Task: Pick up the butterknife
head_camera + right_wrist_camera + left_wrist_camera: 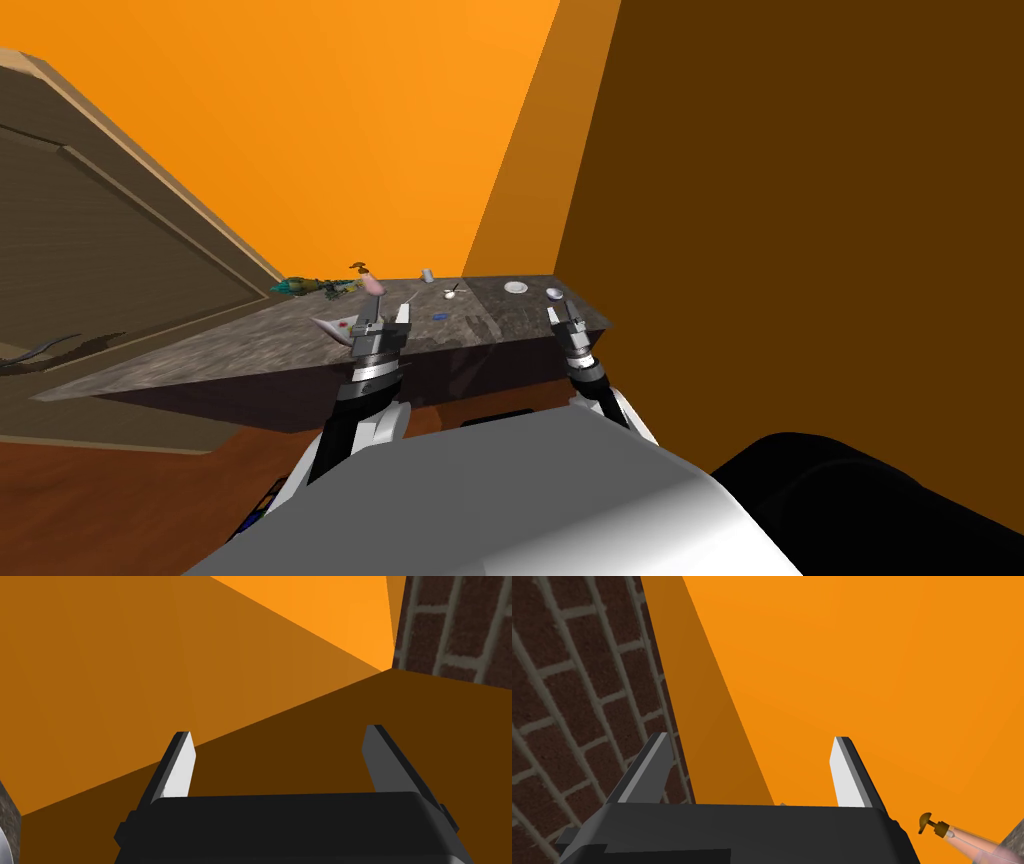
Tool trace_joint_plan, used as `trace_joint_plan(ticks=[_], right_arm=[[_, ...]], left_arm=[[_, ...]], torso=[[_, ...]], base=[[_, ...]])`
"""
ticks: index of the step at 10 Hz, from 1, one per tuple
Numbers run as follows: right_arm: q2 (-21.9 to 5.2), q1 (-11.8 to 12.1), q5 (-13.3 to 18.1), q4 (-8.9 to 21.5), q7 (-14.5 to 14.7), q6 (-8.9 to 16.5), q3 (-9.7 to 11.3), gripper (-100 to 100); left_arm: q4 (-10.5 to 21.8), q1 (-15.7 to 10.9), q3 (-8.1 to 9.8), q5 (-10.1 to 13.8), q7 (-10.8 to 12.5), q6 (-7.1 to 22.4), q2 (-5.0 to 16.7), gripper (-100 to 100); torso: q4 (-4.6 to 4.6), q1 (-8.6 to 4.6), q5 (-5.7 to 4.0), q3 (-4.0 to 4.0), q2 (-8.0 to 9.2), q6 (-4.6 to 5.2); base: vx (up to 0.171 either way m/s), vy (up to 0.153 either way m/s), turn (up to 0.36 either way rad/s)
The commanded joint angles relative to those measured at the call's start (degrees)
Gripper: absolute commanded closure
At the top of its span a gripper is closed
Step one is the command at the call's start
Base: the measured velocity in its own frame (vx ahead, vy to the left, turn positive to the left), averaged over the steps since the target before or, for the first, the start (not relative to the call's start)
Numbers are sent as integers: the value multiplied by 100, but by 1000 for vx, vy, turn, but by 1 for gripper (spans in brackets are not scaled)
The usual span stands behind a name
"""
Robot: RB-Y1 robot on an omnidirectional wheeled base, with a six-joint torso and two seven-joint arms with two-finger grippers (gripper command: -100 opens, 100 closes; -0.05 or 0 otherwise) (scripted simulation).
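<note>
Left claw [386,318] and right claw [566,320] are nearest, both raised well short of the counter [230,350], fingers apart, nothing held. Counter stretches away beyond both claws. Beyond the right claw: plate [516,287], then bowl [554,294]. Beyond the left claw: pump bottle [372,283]. Between the claws and further back lies a pale utensil [452,292], probably the butterknife, too small to be sure. Step in hand: the drive up to the counter. Likely best with the left claw: tip it down, keep clear of the bottle, come in low, fingers straddling the handle crosswise before closing.
</note>
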Motion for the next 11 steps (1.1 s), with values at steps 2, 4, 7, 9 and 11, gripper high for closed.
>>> trace_joint_plan(ticks=[2, 4, 7, 9, 11], right_arm=[[-363, 89, -14, 152, -57, 31, 166, -100], [-681, 147, -32, 312, -110, 72, 314, -100], [-1186, 261, -83, 676, -220, 162, 626, -100], [-1518, 314, -115, 880, -275, 212, 785, -100], [-1910, 364, -153, 1097, -330, 264, 944, -100]], left_arm=[[0, 0, 0, 0, 0, 0, 0, 0], [0, -1, 0, 0, 0, 0, 0, 0], [0, 0, 0, 0, 0, 0, 0, 0], [0, 0, 0, 0, 0, 0, 0, 0], [0, 0, 0, 0, 0, 0, 0, 0]], torso=[[1, 7, 1, 5, 9, -1], [4, 5, 1, 12, 21, 0], [2, 7, 2, 4, 6, 0], [3, 13, 3, 6, 9, 0], [4, 6, 2, 8, 13, 1]], base=[[-113, 64, 5], [-119, 53, 9], [-100, 77, 27], [-113, 88, 33], [-115, 56, 38]])
